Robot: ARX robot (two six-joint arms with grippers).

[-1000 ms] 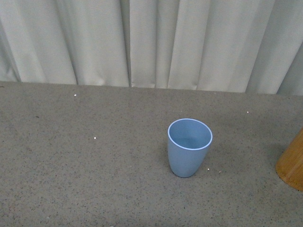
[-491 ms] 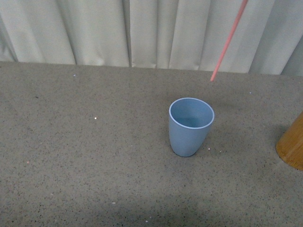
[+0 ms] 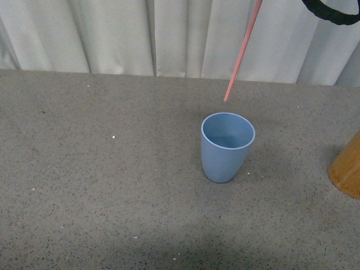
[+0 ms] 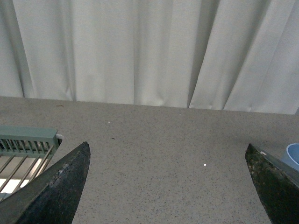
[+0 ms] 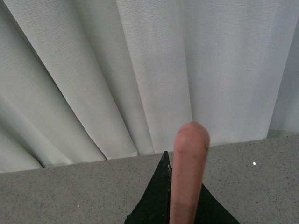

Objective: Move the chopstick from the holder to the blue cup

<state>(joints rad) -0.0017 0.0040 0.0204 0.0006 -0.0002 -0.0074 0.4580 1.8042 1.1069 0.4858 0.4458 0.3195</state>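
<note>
The pinkish chopstick (image 3: pixel 242 53) hangs slanted in the air in the front view, its lower tip just above and behind the far rim of the blue cup (image 3: pixel 227 146). The cup stands upright and looks empty. My right gripper (image 5: pixel 180 186) is shut on the chopstick (image 5: pixel 187 172), whose rounded end pokes out past the dark fingers. The tan wooden holder (image 3: pixel 347 171) shows partly at the right edge. My left gripper (image 4: pixel 168 161) is open over bare table, with a sliver of the blue cup (image 4: pixel 291 156) beside one finger.
White curtains (image 3: pixel 169 34) close off the far side of the speckled grey table (image 3: pixel 101 185). A black cable loop (image 3: pixel 332 11) hangs at the top right of the front view. A green rack (image 4: pixel 25 144) with wire bars lies near my left gripper.
The chopstick came into view from the upper right and has moved left toward the blue cup, its tip now close above the rim. The camera view shifted slightly.
</note>
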